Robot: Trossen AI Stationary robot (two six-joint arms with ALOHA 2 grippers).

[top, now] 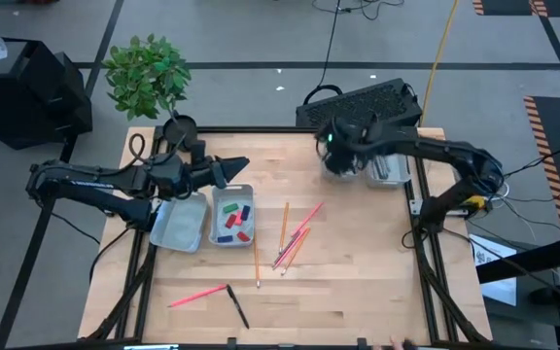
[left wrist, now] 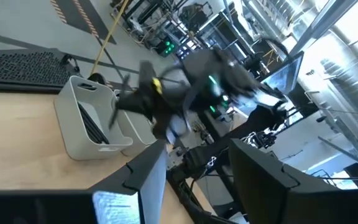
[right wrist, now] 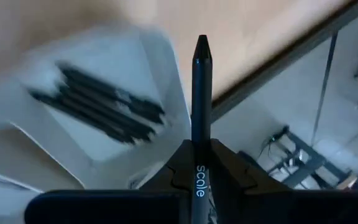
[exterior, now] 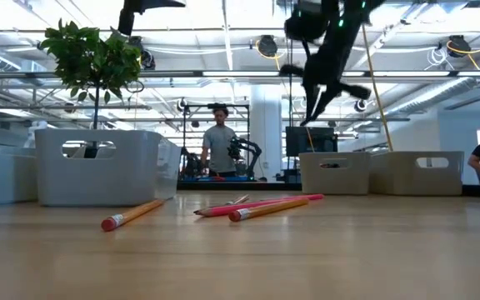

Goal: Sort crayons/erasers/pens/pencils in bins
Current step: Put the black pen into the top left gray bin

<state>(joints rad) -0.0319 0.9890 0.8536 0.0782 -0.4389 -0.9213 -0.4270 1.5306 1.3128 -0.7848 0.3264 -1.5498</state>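
Above the tabletop (top: 358,253), the right gripper (right wrist: 197,163) hangs over the far-right pair of bins (top: 389,170), clenched on a black pen (right wrist: 201,93) that sticks out forward past its fingertips. More pens (right wrist: 98,102) lie in the bin just below. The left gripper (top: 233,167) hovers released over the bin (top: 232,216) with the erasers (top: 231,216), while pencils (top: 290,238) lie loose mid-table.

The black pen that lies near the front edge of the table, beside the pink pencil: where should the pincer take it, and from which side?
Grip the black pen at mid-shaft, coming straight down from above and closing across its width. It lies flat and slanted on the table, and its far end lies close to the pink pencil, so the middle is probably safest.
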